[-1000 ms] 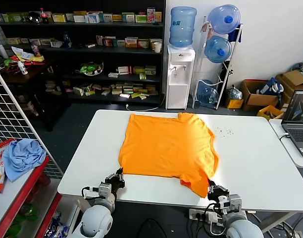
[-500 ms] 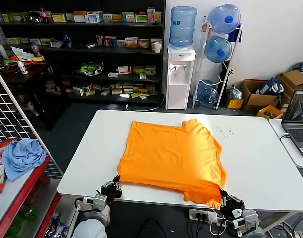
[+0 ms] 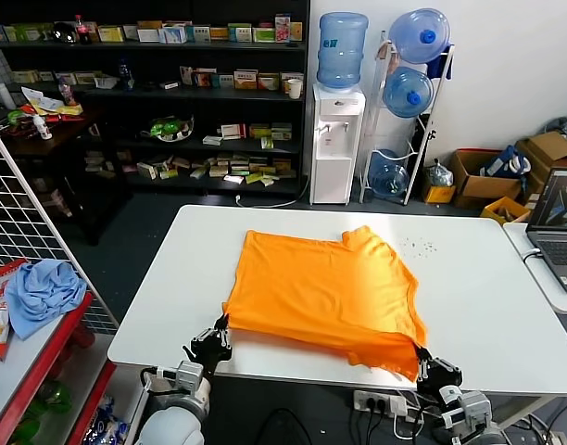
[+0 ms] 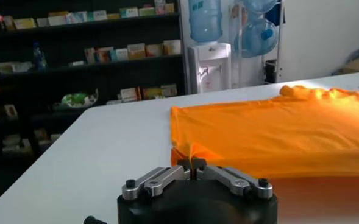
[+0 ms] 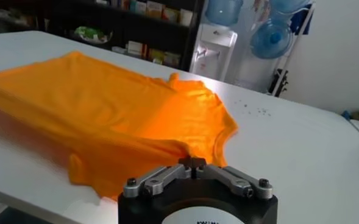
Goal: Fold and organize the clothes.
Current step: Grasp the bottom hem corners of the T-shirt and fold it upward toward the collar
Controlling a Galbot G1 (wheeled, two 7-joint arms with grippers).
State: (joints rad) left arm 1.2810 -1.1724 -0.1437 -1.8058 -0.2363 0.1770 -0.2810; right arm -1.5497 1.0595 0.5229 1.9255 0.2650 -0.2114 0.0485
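The bright orange T-shirt [image 3: 325,287] lies spread on the white table [image 3: 469,287], its near edge close to the table's front edge. My left gripper [image 3: 220,326] is shut on the shirt's near left corner; in the left wrist view its tips [image 4: 192,163] pinch a peak of orange fabric [image 4: 277,131]. My right gripper [image 3: 420,354] is shut on the shirt's near right corner at the front edge; in the right wrist view it [image 5: 192,162] pinches the fabric [image 5: 106,115]. The near right part is wrinkled and bunched.
A laptop [image 3: 557,227] sits on a side table at the right. A light blue cloth [image 3: 43,292] lies on a red rack at the left. A water dispenser [image 3: 339,139], shelves and cardboard boxes [image 3: 487,176] stand behind the table.
Both grippers lifted the shirt's near corners. The shirt slid nearer and its right side stretched out to the right; its near edge is raised off the table now.
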